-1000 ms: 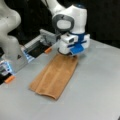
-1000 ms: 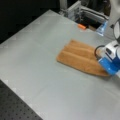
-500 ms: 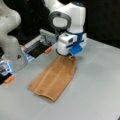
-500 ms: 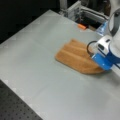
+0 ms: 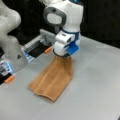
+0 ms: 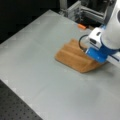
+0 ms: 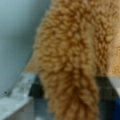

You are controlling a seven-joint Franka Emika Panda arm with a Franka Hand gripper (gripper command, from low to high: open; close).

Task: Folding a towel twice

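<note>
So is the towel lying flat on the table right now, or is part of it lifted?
Partly lifted. The tool grips one end of the towel above the table; the other end rests on it.

Grey table (image 5: 100,82), matte, spreading under the gripper (image 5: 61,55) in both front views. Directly beneath and forward of the gripper, orange-brown towel (image 5: 52,78) lying doubled on the surface, far end lifted at the fingers. Small orange piece (image 6: 81,26) resting beyond the gripper near the table's (image 6: 32,62) back edge.
</note>
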